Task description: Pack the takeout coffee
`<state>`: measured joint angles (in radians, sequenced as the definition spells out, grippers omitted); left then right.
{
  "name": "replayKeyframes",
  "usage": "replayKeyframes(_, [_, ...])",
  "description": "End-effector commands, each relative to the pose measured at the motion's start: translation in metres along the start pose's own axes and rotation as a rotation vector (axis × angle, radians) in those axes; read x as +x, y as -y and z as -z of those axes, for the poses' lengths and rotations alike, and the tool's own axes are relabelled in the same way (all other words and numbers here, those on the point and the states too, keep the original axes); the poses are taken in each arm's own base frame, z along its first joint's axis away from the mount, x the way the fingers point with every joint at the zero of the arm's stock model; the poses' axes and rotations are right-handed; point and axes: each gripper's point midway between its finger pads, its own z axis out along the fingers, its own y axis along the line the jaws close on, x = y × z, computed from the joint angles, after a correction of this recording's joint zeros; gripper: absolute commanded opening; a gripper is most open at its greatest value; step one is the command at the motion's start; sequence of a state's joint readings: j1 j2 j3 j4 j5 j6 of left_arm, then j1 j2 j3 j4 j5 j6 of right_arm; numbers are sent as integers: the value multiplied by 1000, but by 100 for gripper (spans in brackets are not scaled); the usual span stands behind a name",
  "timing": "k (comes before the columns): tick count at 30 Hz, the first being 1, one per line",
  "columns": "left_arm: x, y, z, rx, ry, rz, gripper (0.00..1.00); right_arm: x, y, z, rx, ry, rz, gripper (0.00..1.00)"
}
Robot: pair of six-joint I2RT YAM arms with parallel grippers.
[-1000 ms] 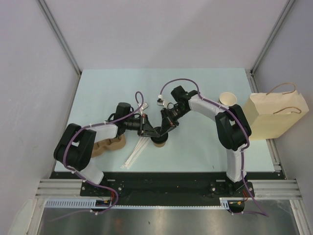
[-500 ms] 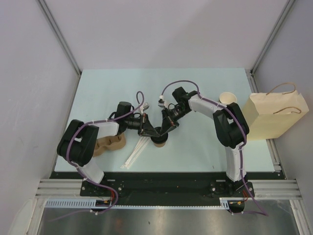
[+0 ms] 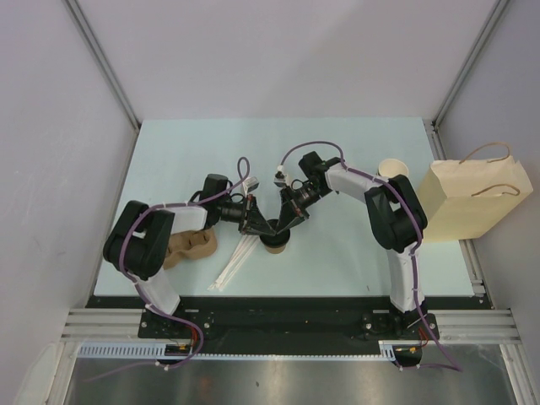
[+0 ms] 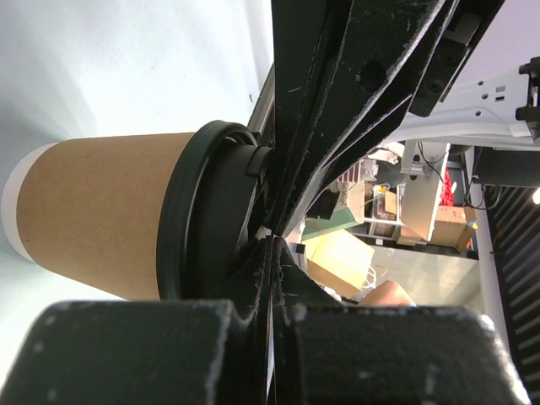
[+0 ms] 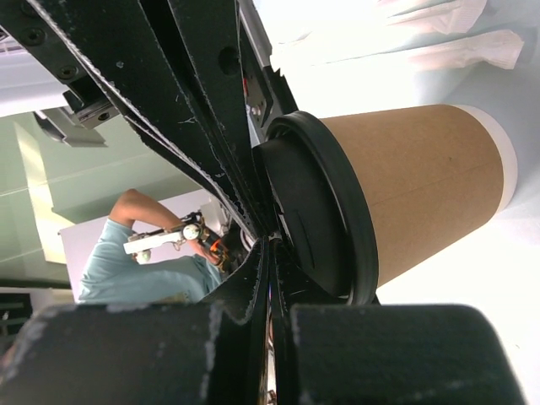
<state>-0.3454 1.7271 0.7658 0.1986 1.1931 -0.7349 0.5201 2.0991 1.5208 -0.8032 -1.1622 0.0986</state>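
Note:
The takeout coffee (image 3: 273, 243), a brown kraft cup with a black lid, stands on the table near the front middle. It also shows in the left wrist view (image 4: 101, 215) and in the right wrist view (image 5: 422, 186). My left gripper (image 3: 267, 228) is shut and empty, with its tip against the lid's top (image 4: 207, 211). My right gripper (image 3: 278, 226) is shut and empty too, with its tip on the lid (image 5: 325, 211) from the other side. The two tips meet over the lid. In the top view they hide much of the lid.
A kraft paper bag (image 3: 472, 198) with handles stands at the table's right edge. A lidless paper cup (image 3: 392, 170) stands left of it. A brown cup carrier (image 3: 190, 247) and white wrapped straws (image 3: 236, 257) lie left of the coffee.
Both arms have drawn slightly inward at the elbows. The two shut tips stay together on the lid. The cup has barely moved.

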Motion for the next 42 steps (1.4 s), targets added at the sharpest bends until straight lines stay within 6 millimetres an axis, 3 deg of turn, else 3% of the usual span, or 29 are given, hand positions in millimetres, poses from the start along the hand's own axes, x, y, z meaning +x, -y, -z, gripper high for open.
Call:
replayKeyframes(1, [-10,-86,-2,-301,126,58,0,-4,67,-2,201,16,-61,0])
replayKeyframes(9, [-10,-87,-3,-300,122,62,0,-8,63,1,209,29,-39,0])
replayKeyframes(11, [-13,-79,-3,-273,122,38,0,-8,59,1,207,26,-20,0])
replayKeyframes(21, [-14,-16,-4,-110,117,-93,0,-7,4,-4,168,-7,146,0])
replayKeyframes(33, [-9,61,13,34,148,-263,0,-7,-64,25,82,52,305,0])
replayKeyframes(38, [-20,64,14,25,187,-257,0,1,-73,34,29,87,300,0])
replayKeyframes(42, [-30,52,9,7,209,-233,0,2,-64,36,49,135,307,0])
